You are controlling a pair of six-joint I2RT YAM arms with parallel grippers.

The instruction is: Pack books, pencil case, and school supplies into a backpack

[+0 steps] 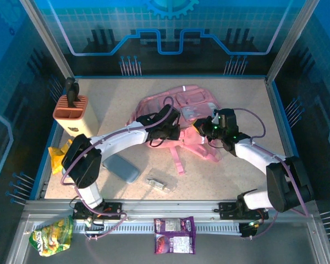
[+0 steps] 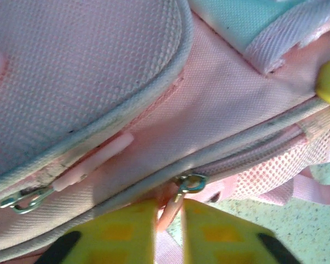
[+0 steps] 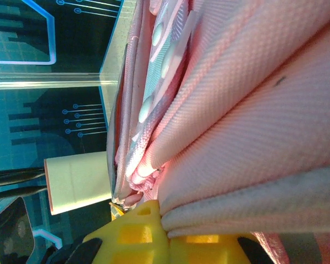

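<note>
A speckled beige desk (image 1: 231,176) sits inside blue printed walls. The pink backpack (image 1: 192,102) lies flat just past its centre, toward 12 o'clock, straps trailing to 6 o'clock.

The left fingers (image 2: 148,220) are slightly open around a thin pink zip pull (image 2: 173,206) that hangs from a metal slider (image 2: 191,181). The tab sits loose in the gap between them, so a tug now would slip it free. The zip also curves round padded seams, where the slider may jam.

The right fingers (image 3: 154,228) are clamped shut on a fold of the bag's edge at its 4 o'clock side. If that hold gives, I judge the whole bag would drag along the desk instead of the zip opening.

The fabric looks soft and coarsely woven, with grey piping, a mesh pocket (image 2: 275,165) and pale panels.

The grey-blue pencil case (image 1: 121,168) waits at the bag's 8 o'clock. The clear silvery item (image 1: 158,184) is at 6 o'clock.
</note>
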